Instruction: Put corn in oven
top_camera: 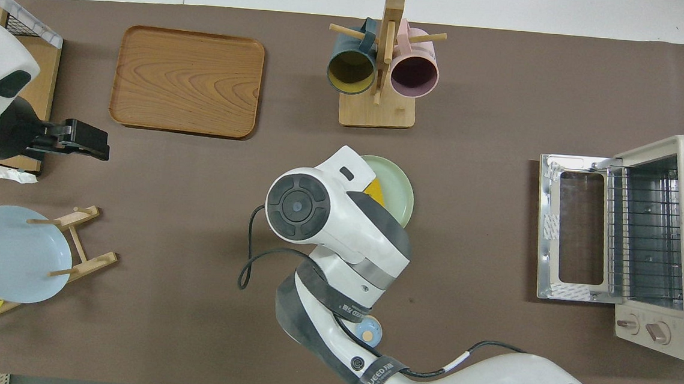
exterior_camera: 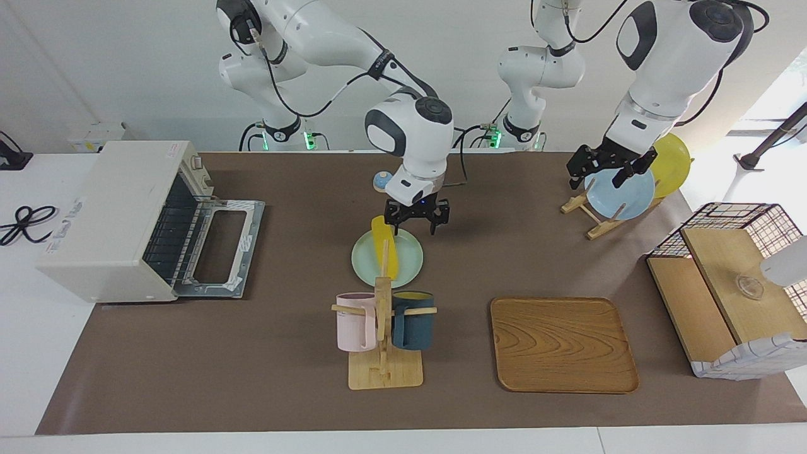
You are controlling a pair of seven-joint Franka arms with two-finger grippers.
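The yellow corn [exterior_camera: 385,246] lies on a pale green plate [exterior_camera: 406,265] at mid-table, its length running toward and away from the robots. In the overhead view the right arm covers all but a sliver of the corn [top_camera: 374,189] and part of the plate [top_camera: 401,189]. My right gripper [exterior_camera: 413,224] hangs open low over the plate's robot-side rim, beside the corn's near tip, holding nothing. The off-white oven [exterior_camera: 107,214] stands at the right arm's end, its door [exterior_camera: 219,249] dropped flat and its wire rack [top_camera: 646,237] showing. My left gripper [exterior_camera: 600,169] is open and empty high between the plate rack and the wooden tray.
A mug stand [exterior_camera: 383,328] with a pink and a dark blue mug sits just farther from the robots than the plate. A wooden tray [exterior_camera: 563,343], a plate rack [exterior_camera: 589,214] with blue and yellow plates, and a wire basket [exterior_camera: 725,284] fill the left arm's end. A small blue knob-shaped object [exterior_camera: 383,181] lies near the robots.
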